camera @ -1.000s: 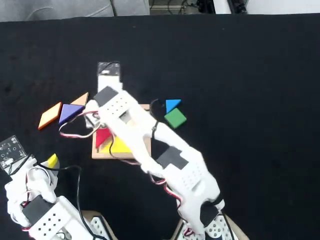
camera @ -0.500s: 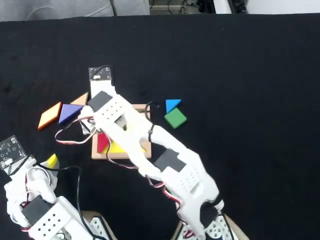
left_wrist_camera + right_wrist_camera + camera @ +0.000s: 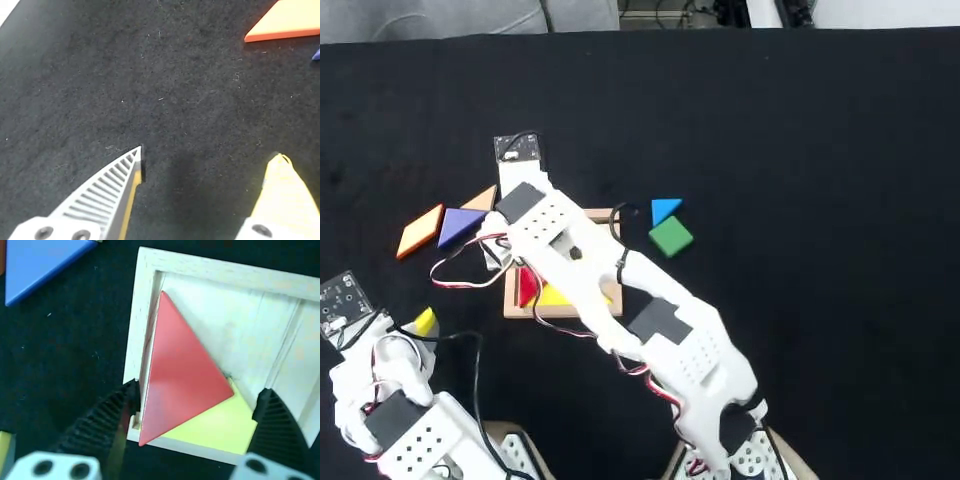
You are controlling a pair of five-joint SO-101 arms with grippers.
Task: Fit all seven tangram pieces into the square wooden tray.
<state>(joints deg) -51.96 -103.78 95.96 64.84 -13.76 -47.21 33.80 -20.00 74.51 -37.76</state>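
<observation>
While wide over red triangle, right claw astride tray rim.

I count seven tangram pieces on the table before my two arms, the left arm and the right arm. Five are triangles: red, yellow, purple, tan and blue. There is one green square, one orange parallelogram and one wooden tray.

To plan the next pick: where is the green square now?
The green square lies right of the tray, beside the blue triangle, in the high view.
</observation>
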